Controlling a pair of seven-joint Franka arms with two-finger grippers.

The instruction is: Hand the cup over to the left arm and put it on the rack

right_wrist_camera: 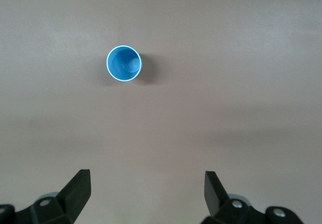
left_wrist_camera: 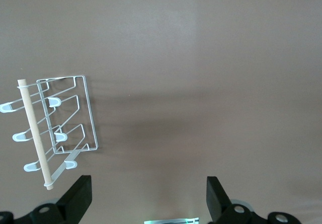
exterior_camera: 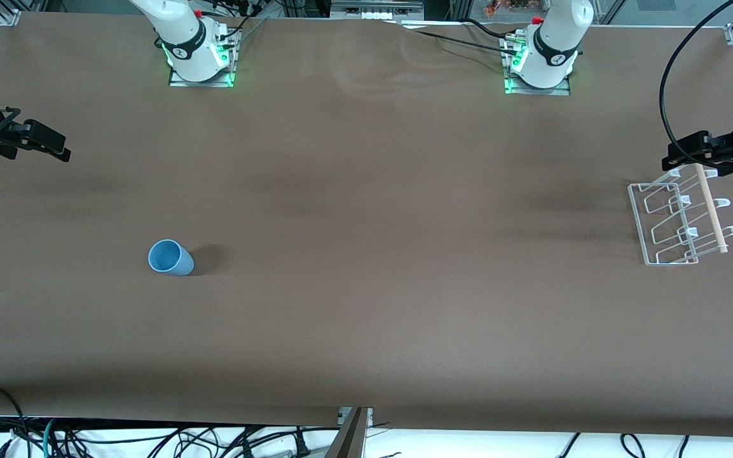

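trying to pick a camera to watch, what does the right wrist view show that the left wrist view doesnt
Only the right wrist view shows the cup, standing upright with its mouth up, apart from the open right gripper. Only the left wrist view shows the rack with its wooden dowel, near the open left gripper. Both show bare brown table and spread, empty fingers.

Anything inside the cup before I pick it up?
Nothing: the cup stands upright, mouth up, and the right wrist view looks straight down to its bare blue bottom. What lies under its base is covered.
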